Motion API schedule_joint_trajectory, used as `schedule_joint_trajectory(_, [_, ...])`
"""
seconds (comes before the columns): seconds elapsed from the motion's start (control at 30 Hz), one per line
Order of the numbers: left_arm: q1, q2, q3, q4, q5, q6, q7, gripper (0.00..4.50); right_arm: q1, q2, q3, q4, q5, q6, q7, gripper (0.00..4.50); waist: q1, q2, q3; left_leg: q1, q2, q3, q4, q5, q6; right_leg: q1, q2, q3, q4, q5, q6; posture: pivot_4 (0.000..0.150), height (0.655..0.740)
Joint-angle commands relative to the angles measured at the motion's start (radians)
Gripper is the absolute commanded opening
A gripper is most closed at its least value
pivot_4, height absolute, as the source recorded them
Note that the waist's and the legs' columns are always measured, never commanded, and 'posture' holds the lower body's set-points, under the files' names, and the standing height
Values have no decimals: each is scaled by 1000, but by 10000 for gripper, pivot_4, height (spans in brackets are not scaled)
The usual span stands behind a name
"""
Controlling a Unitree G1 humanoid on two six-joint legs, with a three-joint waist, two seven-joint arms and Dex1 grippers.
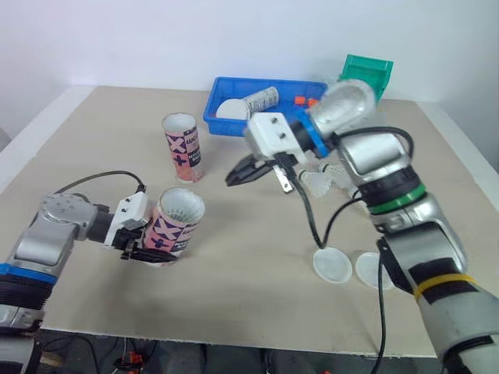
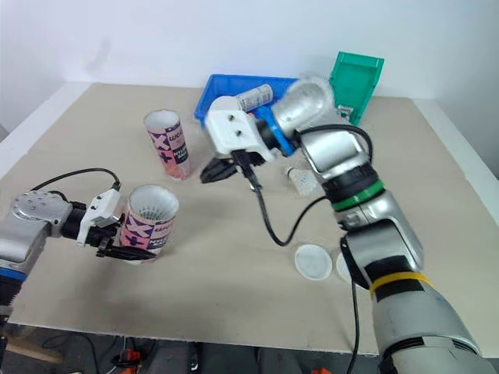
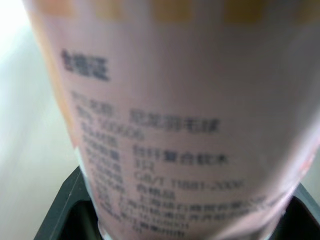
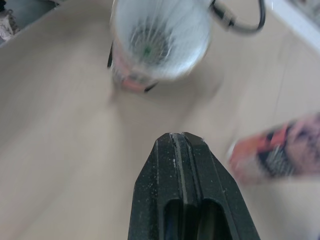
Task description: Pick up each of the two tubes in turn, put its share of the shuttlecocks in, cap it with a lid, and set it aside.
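Pink patterned cardboard tube [image 1: 175,222] is grasped low on its wall by the left gripper [image 1: 146,250] and held tilted at the near left of the beige table [image 1: 234,300]. A white feathered shuttlecock [image 4: 150,47] is seen inside its open mouth. The right gripper [image 1: 232,178] is clenched on nothing, above mid-table. A second pink tube [image 1: 182,146] stands upright near the blue plastic tray [image 1: 226,125]. Two round white lids [image 1: 333,265] lie side by side, near right.

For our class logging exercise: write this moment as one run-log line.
left tool: shut on tilted tube | right tool: shut, empty | lids: on table
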Motion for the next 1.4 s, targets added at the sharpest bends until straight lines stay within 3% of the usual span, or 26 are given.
schedule_joint_trajectory(0.03, [-27,-26,73,-83,-83,19,44,27584,140,-136,-107,-207,72,118,-11,859,4,0,0,0,0,-1,0,0,0,0,0,0,0,0,0,1500,7079])
schedule_joint_trajectory(0.07, [-31,-46,84,-93,-97,10,60,27584,198,-185,-136,-257,88,147,-16,859,2,0,0,-2,-1,-1,0,0,0,0,0,0,0,0,0,1500,7079])
schedule_joint_trajectory(0.17, [-40,-89,99,-109,-134,17,92,27584,323,-300,-196,-349,106,199,-35,9739,1,2,2,-2,-1,-1,-1,-1,0,0,0,0,-1,-1,0,1500,7079])
schedule_joint_trajectory(0.37, [-6,-226,27,-99,-106,-59,128,27584,488,-478,-212,-402,82,174,-21,37494,-10,3,2,0,-1,-1,-1,-1,0,2,0,1,-1,-3,5,1500,7079])
schedule_joint_trajectory(0.7, [-21,-473,-81,181,49,-317,235,27584,436,-414,-21,-163,-139,64,-93,37494,-14,3,2,0,-2,2,4,3,0,3,0,4,-5,6,4,1500,7079])
schedule_joint_trajectory(1.07, [14,-492,-114,394,131,-493,249,27584,443,-389,36,-102,-227,-40,-77,37494,-14,4,1,4,-3,2,3,5,1,7,0,5,-6,7,5,1500,7079])
schedule_joint_trajectory(1.17, [8,-495,-111,417,123,-502,253,27584,449,-389,39,-107,-234,-53,-71,29701,-15,4,1,11,-3,2,3,5,1,14,0,5,-6,7,5,1500,7079])
schedule_joint_trajectory(1.23, [3,-500,-108,429,115,-497,255,27584,452,-389,40,-109,-236,-62,-65,18148,-20,4,0,17,-3,2,3,5,1,19,-1,5,-6,7,5,1500,7079])
schedule_joint_trajectory(1.3, [2,-505,-107,436,102,-479,249,27584,451,-390,39,-116,-236,-61,-59,12467,-23,5,0,17,-3,2,3,5,1,19,-1,5,-6,8,5,1500,7079])
schedule_joint_trajectory(1.37, [2,-509,-108,443,93,-456,238,27584,443,-387,35,-125,-229,-55,-51,2682,-24,5,0,17,-4,2,3,6,2,19,-2,5,-6,8,5,1500,7079])
schedule_joint_trajectory(1.4, [1,-509,-111,448,93,-449,233,27584,436,-383,32,-131,-223,-46,-47,568,-24,5,0,17,-5,2,3,6,2,19,-3,5,-6,8,5,1500,7079])
